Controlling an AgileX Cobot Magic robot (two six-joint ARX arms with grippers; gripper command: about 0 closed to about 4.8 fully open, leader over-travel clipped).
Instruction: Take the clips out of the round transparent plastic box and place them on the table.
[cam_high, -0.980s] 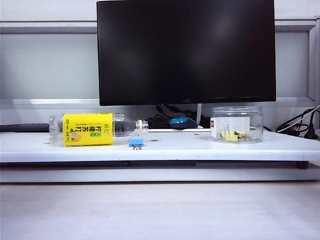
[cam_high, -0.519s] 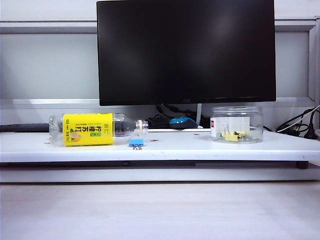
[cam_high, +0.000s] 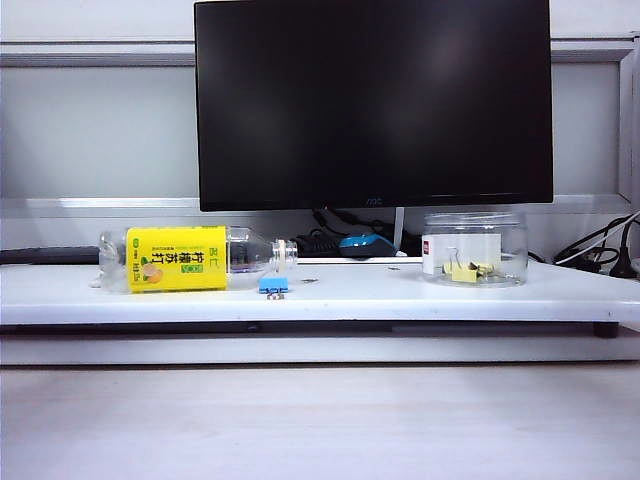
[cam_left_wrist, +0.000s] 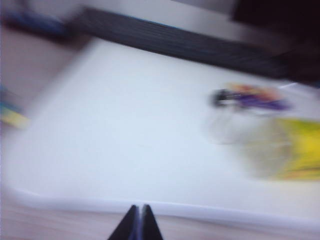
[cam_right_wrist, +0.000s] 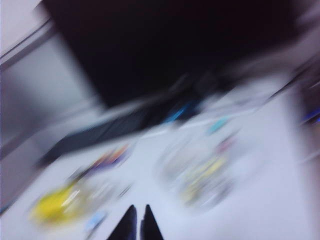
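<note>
The round transparent plastic box (cam_high: 474, 248) stands upright on the right part of the white tabletop (cam_high: 330, 296), in front of the dark monitor (cam_high: 372, 103). Yellow clips (cam_high: 464, 271) with silver wire handles lie inside it on its floor, and a white-and-red sticker shows on its left wall. Well to the left, a clear bottle with a yellow label (cam_high: 190, 259) lies on its side with its open neck pointing right. Just beside that neck, nearer the front edge, sits a lone blue clip (cam_high: 272, 285). Neither arm shows in the exterior view.

The left wrist view is blurred. The left gripper (cam_left_wrist: 138, 212) hangs over the near edge of the tabletop, its dark fingers pressed together with nothing between them; the bottle (cam_left_wrist: 280, 150) is a smear far ahead.

The right wrist view is blurred too. The right gripper (cam_right_wrist: 137, 212) points toward the box (cam_right_wrist: 200, 172); its fingers stand narrow, with only a thin gap, and hold nothing
</note>
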